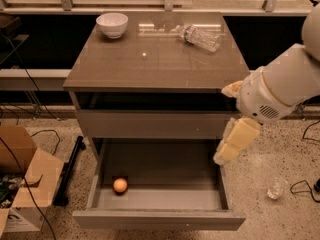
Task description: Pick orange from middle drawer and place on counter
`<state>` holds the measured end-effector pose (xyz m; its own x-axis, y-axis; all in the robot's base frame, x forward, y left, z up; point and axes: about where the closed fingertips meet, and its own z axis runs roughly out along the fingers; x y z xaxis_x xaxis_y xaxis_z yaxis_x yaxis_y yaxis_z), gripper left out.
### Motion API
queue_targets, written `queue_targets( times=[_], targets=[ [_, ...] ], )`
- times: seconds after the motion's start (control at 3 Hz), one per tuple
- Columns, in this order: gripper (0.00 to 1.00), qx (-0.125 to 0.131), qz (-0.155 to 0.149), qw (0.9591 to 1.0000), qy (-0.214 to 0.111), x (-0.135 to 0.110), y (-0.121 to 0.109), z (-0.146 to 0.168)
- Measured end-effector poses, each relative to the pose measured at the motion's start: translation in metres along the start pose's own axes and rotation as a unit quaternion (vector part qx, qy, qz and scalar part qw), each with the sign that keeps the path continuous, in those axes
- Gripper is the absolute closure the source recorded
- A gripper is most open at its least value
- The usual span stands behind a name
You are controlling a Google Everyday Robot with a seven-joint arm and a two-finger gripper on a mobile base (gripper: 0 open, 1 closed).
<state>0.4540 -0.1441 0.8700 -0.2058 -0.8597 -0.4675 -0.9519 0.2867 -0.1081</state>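
Round orange (120, 185) sits on middle drawer's (170, 196) smooth floor; blocky cream gripper (233, 144) above its right wall, jaws' state unclear.

The middle drawer (165, 170) stands pulled out under the desk (150, 66). The orange (120, 185) sits on the drawer's grey floor near the front left corner, close to the left wall. The robot's white arm (282, 86) reaches in from the right. Its cream claw (226, 154) points down and to the left, hanging over the drawer's right wall near the back, well apart from the orange. On the desk, a white bowl (112, 24) stands at the rear left and a clear plastic bottle (201, 37) lies on its side at the rear right. A cardboard box (22, 181) sits on the speckled floor (280, 219) to the left of the cabinet.
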Motion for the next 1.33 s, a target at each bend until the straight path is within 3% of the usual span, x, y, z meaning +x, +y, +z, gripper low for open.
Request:
queue_targets(
  times=[0.33, 0.67, 1.0, 1.33],
  targets=[
    [0.0, -0.049, -0.016, 0.998, -0.038, -0.013, -0.008, 0.053],
    [0.0, -0.06, -0.014, 0.9974, -0.038, -0.01, -0.008, 0.062],
    [0.0, -0.048, 0.016, 0.9973, -0.052, -0.013, -0.012, 0.08],
    [0.0, -0.049, 0.036, 0.9945, -0.086, -0.026, -0.017, 0.131]
  ],
)
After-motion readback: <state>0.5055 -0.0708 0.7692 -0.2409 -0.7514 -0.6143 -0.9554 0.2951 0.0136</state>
